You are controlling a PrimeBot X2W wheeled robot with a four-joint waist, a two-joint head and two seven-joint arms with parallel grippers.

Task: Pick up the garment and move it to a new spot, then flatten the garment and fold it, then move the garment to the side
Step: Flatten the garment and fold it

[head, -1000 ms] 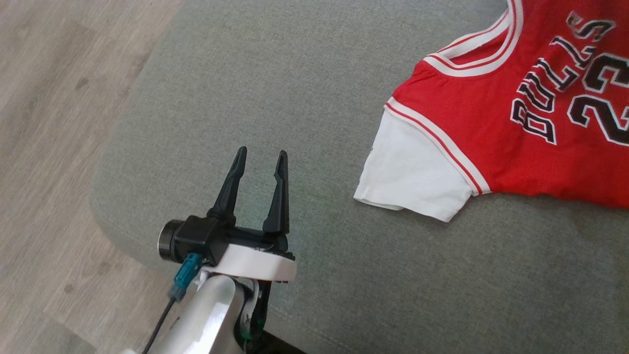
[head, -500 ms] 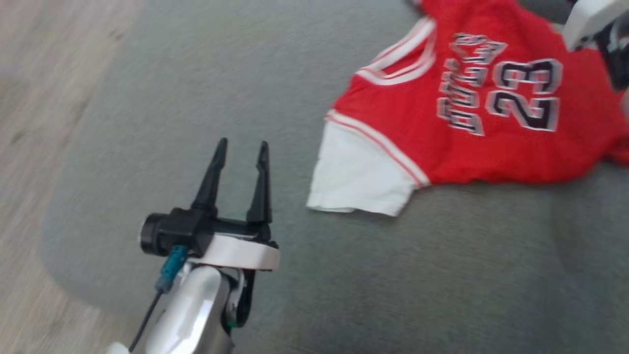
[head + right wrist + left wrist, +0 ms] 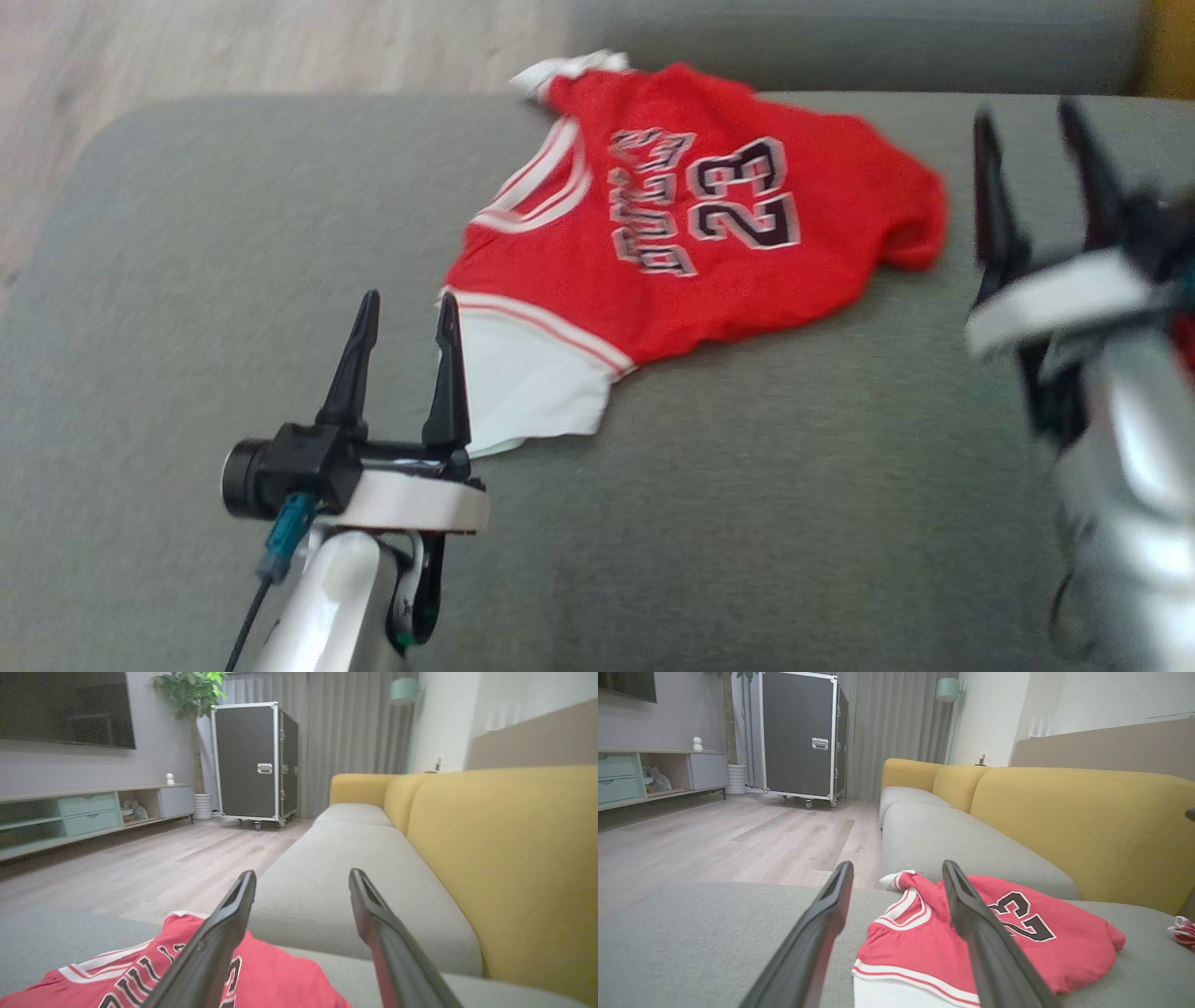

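- Head view: panning over to garment point(image 3: 709, 243) lying rumpled on sofa seat point(image 3: 747, 485), between left end effector point(image 3: 410, 299) and right end effector point(image 3: 1023, 112), both spread, empty
- Left wrist view: hovering spread beside its white sleeve point(image 3: 887, 997)
- Right wrist view: apparently having just let go; flattening coming next

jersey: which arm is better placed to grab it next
Probably left: the left claw, open, stands right at the jersey's white sleeve. The right claw, also open, sits off the hem with bare sofa between.
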